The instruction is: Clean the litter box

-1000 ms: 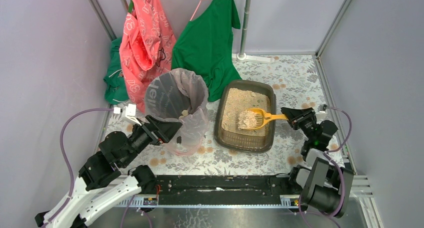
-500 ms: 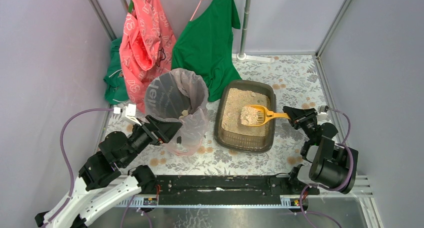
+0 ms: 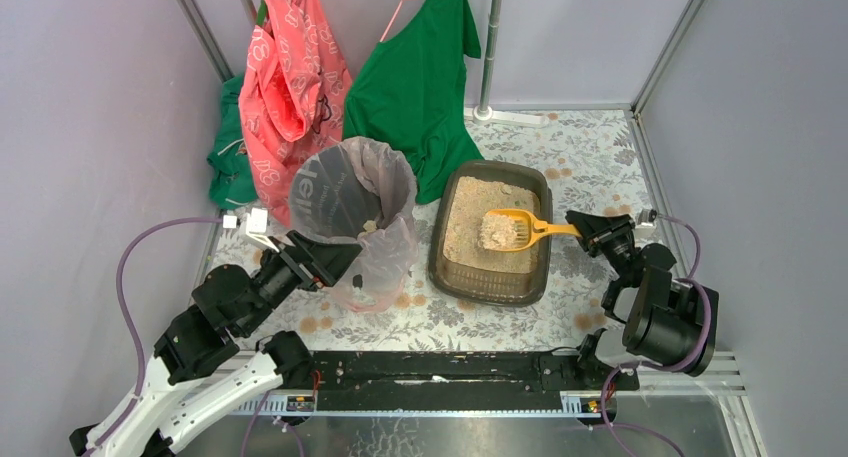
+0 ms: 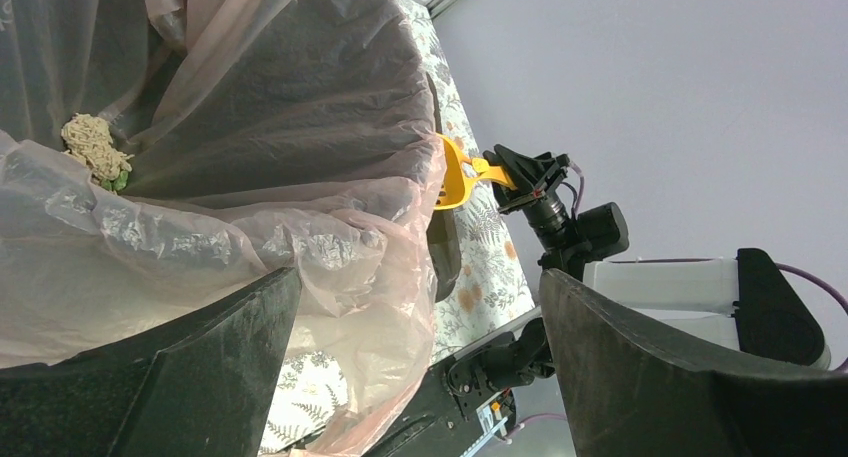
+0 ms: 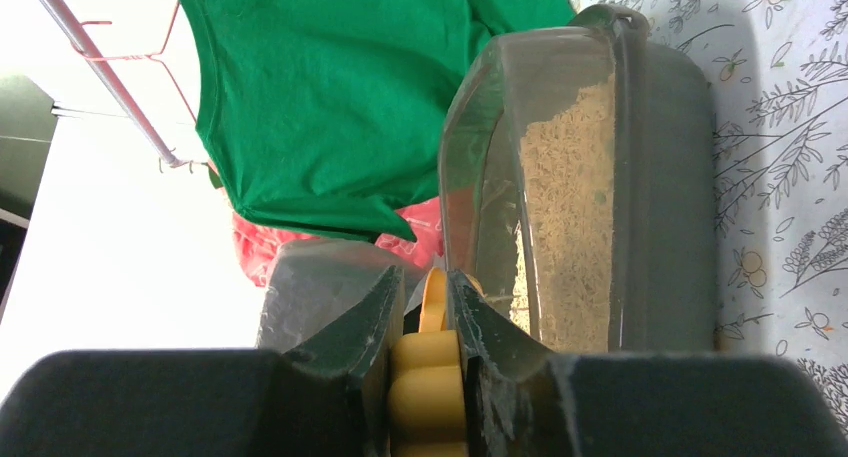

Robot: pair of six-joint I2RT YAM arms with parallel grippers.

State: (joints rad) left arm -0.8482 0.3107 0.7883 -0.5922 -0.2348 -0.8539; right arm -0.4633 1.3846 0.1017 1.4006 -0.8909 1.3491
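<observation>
Bin (image 3: pixel 322 192) w/ liner, grn shirt (image 3: pixel 415 87)

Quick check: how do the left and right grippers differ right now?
The left gripper is wide open and empty; the right gripper is shut on the handle of the yellow scoop. The left gripper sits at the near side of the lined bin; the right gripper is beside the litter box, holding the loaded scoop over it. Both are black two-finger grippers.
</observation>
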